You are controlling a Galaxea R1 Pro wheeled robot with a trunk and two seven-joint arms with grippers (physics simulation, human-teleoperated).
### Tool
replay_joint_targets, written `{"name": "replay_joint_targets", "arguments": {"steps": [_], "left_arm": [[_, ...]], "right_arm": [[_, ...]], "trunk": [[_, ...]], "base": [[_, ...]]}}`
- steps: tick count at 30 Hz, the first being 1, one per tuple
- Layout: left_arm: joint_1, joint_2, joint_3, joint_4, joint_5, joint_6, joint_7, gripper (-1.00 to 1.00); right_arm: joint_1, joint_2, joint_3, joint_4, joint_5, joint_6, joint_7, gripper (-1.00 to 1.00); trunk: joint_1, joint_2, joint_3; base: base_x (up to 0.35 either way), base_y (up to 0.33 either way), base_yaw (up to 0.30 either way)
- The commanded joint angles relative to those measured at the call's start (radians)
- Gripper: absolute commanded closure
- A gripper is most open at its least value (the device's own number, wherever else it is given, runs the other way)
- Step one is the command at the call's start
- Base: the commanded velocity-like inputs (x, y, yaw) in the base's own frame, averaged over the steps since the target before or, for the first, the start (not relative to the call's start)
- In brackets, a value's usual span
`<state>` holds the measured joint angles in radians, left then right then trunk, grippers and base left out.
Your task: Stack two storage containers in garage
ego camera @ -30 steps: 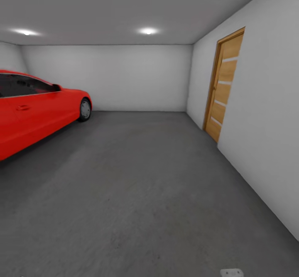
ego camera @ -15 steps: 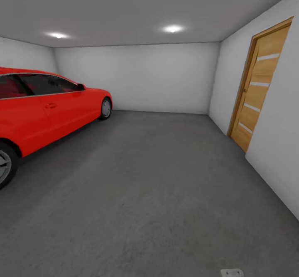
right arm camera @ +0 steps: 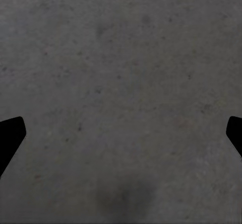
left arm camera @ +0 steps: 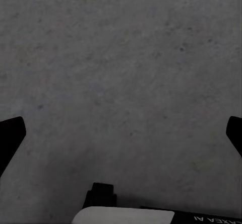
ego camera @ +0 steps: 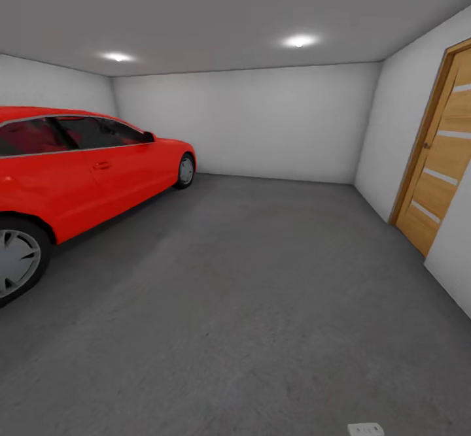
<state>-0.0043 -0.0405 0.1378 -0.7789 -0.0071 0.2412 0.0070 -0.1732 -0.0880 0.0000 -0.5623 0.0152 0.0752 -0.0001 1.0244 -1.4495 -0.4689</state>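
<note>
Showing bare floor [ego camera: 248, 305] in the garage [ego camera: 248, 122], the views hold no containers; a red car [ego camera: 85, 168] and wooden door [ego camera: 438, 161] flank it. Left claw [left arm camera: 121, 133] and right claw [right arm camera: 121, 133] hang wide open, empty, so fetching bins likely comes next.

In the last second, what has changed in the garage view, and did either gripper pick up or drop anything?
The head camera has swung left: the red car fills more of the head view, its wheel now visible, and the wooden door has slid to the right edge. That is the view moving, not the things. Now the left gripper and right gripper are open over bare concrete floor, holding nothing.
</note>
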Motion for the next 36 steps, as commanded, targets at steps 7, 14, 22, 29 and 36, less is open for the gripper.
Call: {"name": "replay_joint_targets", "arguments": {"steps": [7, 14, 22, 29, 36], "left_arm": [[0.000, -0.001, 0.003, -0.002, -0.001, 0.006, 0.001, -1.00], [0.000, -0.001, 0.003, -0.002, -0.001, 0.006, 0.001, -1.00], [0.000, 0.000, 0.003, -0.002, -0.001, 0.006, 0.001, -1.00], [0.000, 0.000, 0.003, -0.002, -0.001, 0.005, 0.001, -1.00], [0.000, 0.001, 0.005, -0.002, -0.001, 0.003, 0.001, -1.00]], "right_arm": [[0.000, 0.000, -0.001, -0.002, 0.002, 0.006, 0.000, -1.00], [0.000, 0.000, -0.002, -0.002, 0.001, 0.006, 0.000, -1.00], [0.000, 0.000, -0.002, -0.002, 0.001, 0.006, 0.001, -1.00], [0.001, 0.000, -0.003, 0.004, -0.002, 0.006, 0.010, -1.00], [0.012, -0.002, -0.003, 0.239, -0.004, -0.076, 0.015, -1.00]], "trunk": [[0.001, -0.001, -0.001], [0.001, -0.001, -0.001], [0.001, -0.001, -0.001], [0.001, -0.001, -0.001], [0.001, -0.001, -0.001]], "base": [[0.323, 0.000, -0.177], [0.324, 0.000, -0.271], [0.324, 0.000, -0.277], [0.324, 0.000, -0.236], [0.324, 0.000, -0.215]]}}
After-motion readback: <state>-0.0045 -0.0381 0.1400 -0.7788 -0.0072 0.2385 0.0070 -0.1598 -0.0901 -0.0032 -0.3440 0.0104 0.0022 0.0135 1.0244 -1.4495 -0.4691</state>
